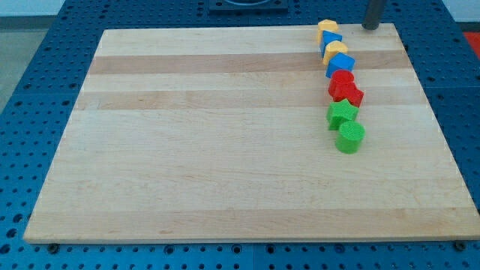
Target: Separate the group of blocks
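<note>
Several blocks stand in a tight column at the board's upper right. From the top: a yellow block [326, 28], a blue block [333, 39], a second yellow block [337, 51], a second blue block [340, 65], a red round block [343, 79], a red star-like block [347, 94], a green star block [342, 115] and a green round block [350, 137]. Neighbours touch or nearly touch. My tip [370, 27] rests at the board's top edge, to the right of the top yellow block and apart from it.
The wooden board [225, 150] lies on a blue perforated table [30, 90]. The column of blocks runs well in from the board's right edge. A dark fixture [247, 6] sits beyond the board's top edge.
</note>
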`<act>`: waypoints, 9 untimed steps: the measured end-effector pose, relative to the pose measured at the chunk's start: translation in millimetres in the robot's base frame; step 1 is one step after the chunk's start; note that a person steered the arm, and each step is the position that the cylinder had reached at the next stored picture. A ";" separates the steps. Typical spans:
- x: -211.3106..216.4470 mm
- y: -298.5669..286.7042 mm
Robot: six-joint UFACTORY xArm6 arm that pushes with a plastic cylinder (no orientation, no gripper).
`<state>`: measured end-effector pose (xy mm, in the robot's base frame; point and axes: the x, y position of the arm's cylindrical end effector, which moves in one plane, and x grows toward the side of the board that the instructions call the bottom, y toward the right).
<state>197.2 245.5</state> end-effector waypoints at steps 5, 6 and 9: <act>249.1 92.0; 332.7 -0.4; 314.5 -169.6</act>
<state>511.8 75.8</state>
